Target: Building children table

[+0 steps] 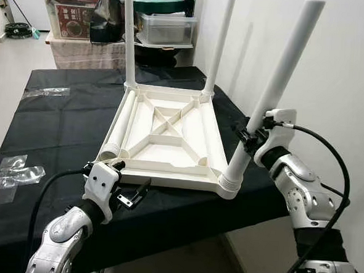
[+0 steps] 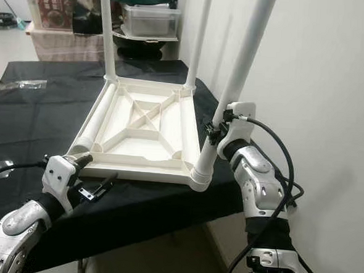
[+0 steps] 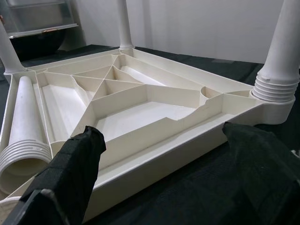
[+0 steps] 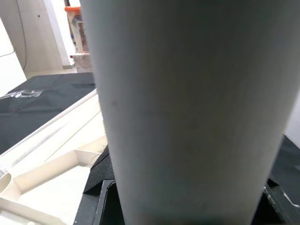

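We find no text, brand, number or sign that we can read anywhere in these views. The nearest thing to print is a dark red patterned label on the clear plastic storage box with the orange lid, far back on a low shelf, and its marks are too small and blurred for us to make out. The white plastic upside-down children's table carries no lettering that we can see.

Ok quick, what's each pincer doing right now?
Left pincer: open, holding nothing, near the upturned tabletop.
Right pincer: closed on the near-right table leg.
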### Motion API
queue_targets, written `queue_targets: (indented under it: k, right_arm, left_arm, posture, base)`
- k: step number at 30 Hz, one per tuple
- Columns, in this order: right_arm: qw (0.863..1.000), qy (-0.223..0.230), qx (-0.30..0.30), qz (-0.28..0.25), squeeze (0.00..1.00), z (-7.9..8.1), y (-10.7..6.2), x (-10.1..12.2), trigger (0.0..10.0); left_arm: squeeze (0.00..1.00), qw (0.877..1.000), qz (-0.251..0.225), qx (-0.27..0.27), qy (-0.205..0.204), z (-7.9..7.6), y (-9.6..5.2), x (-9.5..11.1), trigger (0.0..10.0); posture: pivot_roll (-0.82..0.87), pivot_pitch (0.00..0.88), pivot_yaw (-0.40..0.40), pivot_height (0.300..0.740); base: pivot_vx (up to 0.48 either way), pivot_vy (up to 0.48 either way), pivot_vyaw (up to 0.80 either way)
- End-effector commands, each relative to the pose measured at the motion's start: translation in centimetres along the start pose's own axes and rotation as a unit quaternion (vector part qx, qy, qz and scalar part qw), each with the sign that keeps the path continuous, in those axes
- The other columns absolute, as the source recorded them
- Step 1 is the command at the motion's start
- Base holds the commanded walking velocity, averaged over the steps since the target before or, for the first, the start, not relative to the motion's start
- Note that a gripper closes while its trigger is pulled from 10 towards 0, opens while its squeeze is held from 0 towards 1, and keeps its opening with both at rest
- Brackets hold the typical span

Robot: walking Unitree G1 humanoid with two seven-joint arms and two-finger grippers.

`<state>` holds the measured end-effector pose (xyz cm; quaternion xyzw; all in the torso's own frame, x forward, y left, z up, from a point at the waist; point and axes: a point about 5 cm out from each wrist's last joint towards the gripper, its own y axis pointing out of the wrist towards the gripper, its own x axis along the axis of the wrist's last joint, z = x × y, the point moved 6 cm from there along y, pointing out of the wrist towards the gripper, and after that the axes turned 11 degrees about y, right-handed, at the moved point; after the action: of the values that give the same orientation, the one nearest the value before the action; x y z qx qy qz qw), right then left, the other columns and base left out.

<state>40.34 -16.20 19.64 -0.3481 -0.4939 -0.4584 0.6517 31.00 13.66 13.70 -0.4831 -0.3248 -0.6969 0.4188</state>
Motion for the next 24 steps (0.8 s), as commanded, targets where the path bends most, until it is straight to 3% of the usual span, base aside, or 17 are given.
queue_targets:
  k: [1,8,13,15,16,17,18,19,20,22,24]
  right_arm:
    - [0.994,0.027,-0.007,0.104,0.00,-0.5,-0.4,-6.0,0.0]
    - [0.994,0.016,-0.004,0.110,0.00,-0.6,0.0,-6.1,0.0]
    - [0.993,0.016,-0.034,0.112,0.00,-1.0,0.2,-6.2,0.0]
    - [0.988,0.029,-0.097,0.114,0.00,-1.7,0.4,-7.1,0.0]
    - [0.988,0.029,-0.097,0.114,0.00,-1.7,0.4,-7.1,0.0]
    - [0.980,0.038,-0.161,0.109,0.00,-2.7,0.1,-7.6,0.0]
    - [0.980,0.038,-0.161,0.109,0.00,-2.7,0.1,-7.6,0.0]
    - [0.965,0.056,-0.237,0.099,0.00,-4.0,-0.5,-8.3,0.0]
    - [0.965,0.056,-0.237,0.099,0.00,-4.0,-0.5,-8.3,0.0]
    - [0.932,0.066,-0.343,0.095,0.00,-5.5,-1.9,-9.8,0.0]
    - [0.932,0.066,-0.343,0.095,0.00,-5.5,-1.9,-9.8,0.0]
  left_arm:
    - [0.00,1.000,0.008,-0.002,0.006,0.1,-0.1,-0.2,10.0]
    - [0.00,1.000,0.009,-0.002,0.006,0.1,-0.2,-0.2,10.0]
    - [0.00,1.000,0.009,0.000,0.006,0.2,-0.3,-0.2,10.0]
    - [0.00,1.000,0.009,0.000,0.005,0.1,-0.3,-0.2,10.0]
    - [0.00,1.000,0.009,0.000,0.005,0.1,-0.3,-0.2,10.0]
    - [0.00,1.000,0.009,0.002,0.007,0.2,-0.3,-0.2,10.0]
    - [0.00,1.000,0.009,0.002,0.007,0.2,-0.3,-0.2,10.0]
    - [0.00,1.000,0.009,0.010,0.008,0.6,-0.4,-0.2,10.0]
    - [0.00,1.000,0.009,0.010,0.008,0.6,-0.4,-0.2,10.0]
    - [0.00,1.000,0.012,0.019,0.012,1.3,-0.5,-0.3,10.0]
    - [0.00,1.000,0.012,0.019,0.012,1.3,-0.5,-0.3,10.0]
  posture:
    - [0.03,0.000,-0.070,0.740]
    - [0.04,0.000,-0.076,0.740]
    - [0.04,0.000,-0.079,0.740]
    - [0.04,0.000,-0.080,0.740]
    - [0.04,0.000,-0.080,0.740]
    - [0.04,0.000,-0.079,0.740]
    - [0.04,0.000,-0.079,0.740]
    - [0.04,0.000,-0.079,0.740]
    - [0.04,0.000,-0.079,0.740]
    - [0.04,0.000,-0.084,0.740]
    - [0.04,0.000,-0.084,0.740]
  base:
    - [0.000,0.000,0.00]
    - [0.000,0.000,0.00]
    - [0.000,0.000,0.00]
    - [0.000,0.000,0.00]
    - [0.000,0.000,0.00]
    - [0.000,0.000,0.00]
    - [0.000,0.000,0.00]
    - [0.000,0.000,0.00]
    - [0.000,0.000,0.00]
    - [0.000,0.000,0.00]
    - [0.000,0.000,0.00]
